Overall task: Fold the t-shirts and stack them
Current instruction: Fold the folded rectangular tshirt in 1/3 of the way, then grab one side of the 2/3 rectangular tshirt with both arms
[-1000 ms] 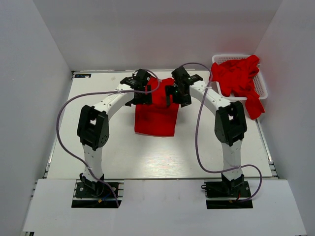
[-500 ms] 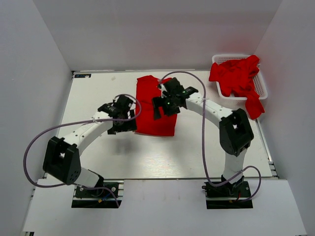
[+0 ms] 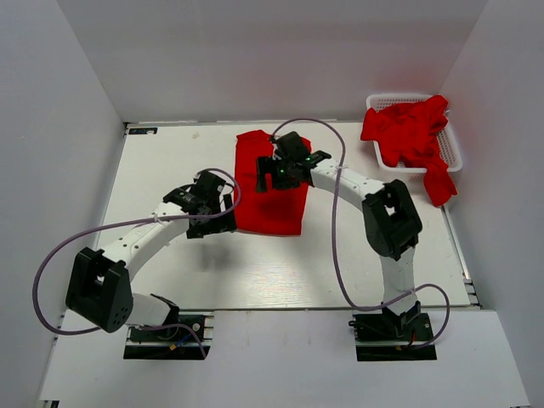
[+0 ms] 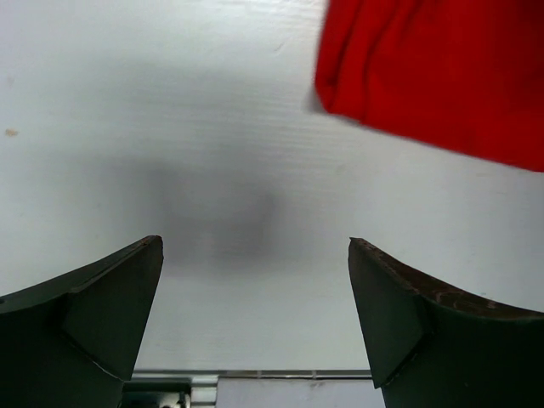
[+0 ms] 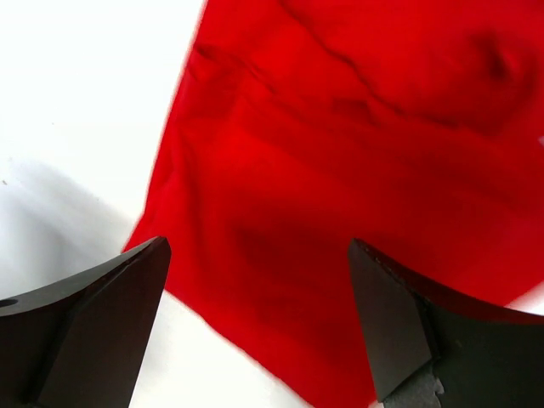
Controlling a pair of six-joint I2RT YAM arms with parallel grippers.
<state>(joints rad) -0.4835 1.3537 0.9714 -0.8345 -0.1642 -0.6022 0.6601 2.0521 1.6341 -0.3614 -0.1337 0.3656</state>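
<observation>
White tabletop [image 3: 170, 280] fills our overhead view, walled in by pale panels. At its middle lies one folded red t-shirt [image 3: 272, 208], a flat upright rectangle with its long sides running from 12 to 6 o'clock. At about 2 o'clock from it, against the table's far right corner, sits a white lattice basket [image 3: 393, 99] heaped with more red t-shirts [image 3: 406, 132]; one of them spills over the basket's rim toward 5 o'clock.

We see the left gripper [image 4: 255, 248] just off the folded shirt's 8 o'clock corner. Its jaws are spread wide with only bare table between them, and in its wrist view the cloth's corner shows at 1 o'clock. The right gripper [image 5: 255, 248] hangs over the shirt's far half, jaws equally wide and pinching nothing, with red cloth filling the gap beneath. Neither one touches the shirt.
</observation>
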